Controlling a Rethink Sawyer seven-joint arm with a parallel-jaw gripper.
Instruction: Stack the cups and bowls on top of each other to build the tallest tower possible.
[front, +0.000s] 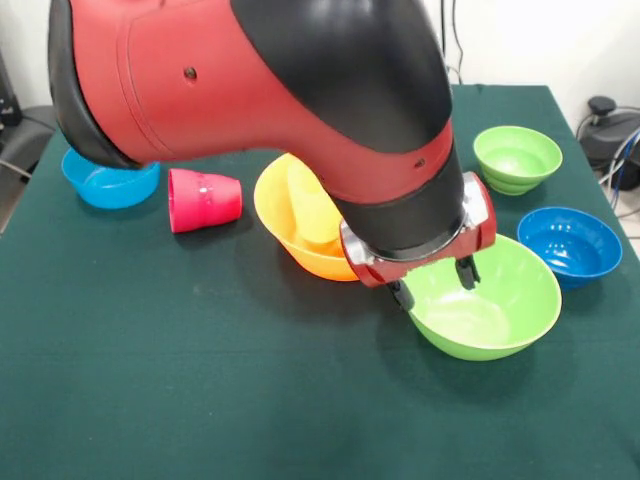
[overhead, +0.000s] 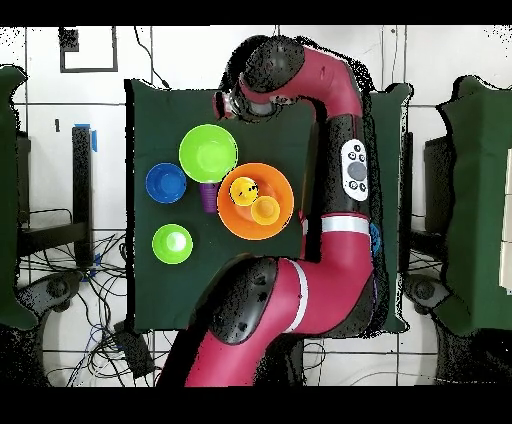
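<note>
My gripper is open and hangs above and just outside the near left rim of the large lime green bowl. The large orange bowl sits tilted just to the left, with a pale yellow cup in it. In the overhead view the orange bowl holds a pale yellow cup and a yellow-orange cup. A purple cup lies between it and the large green bowl. A red-pink cup lies on its side. The large purple bowl is out of view.
A small blue bowl stands at the far left, another small blue bowl at the right, and a small lime green bowl at the far right. The arm hides much of the table's far side.
</note>
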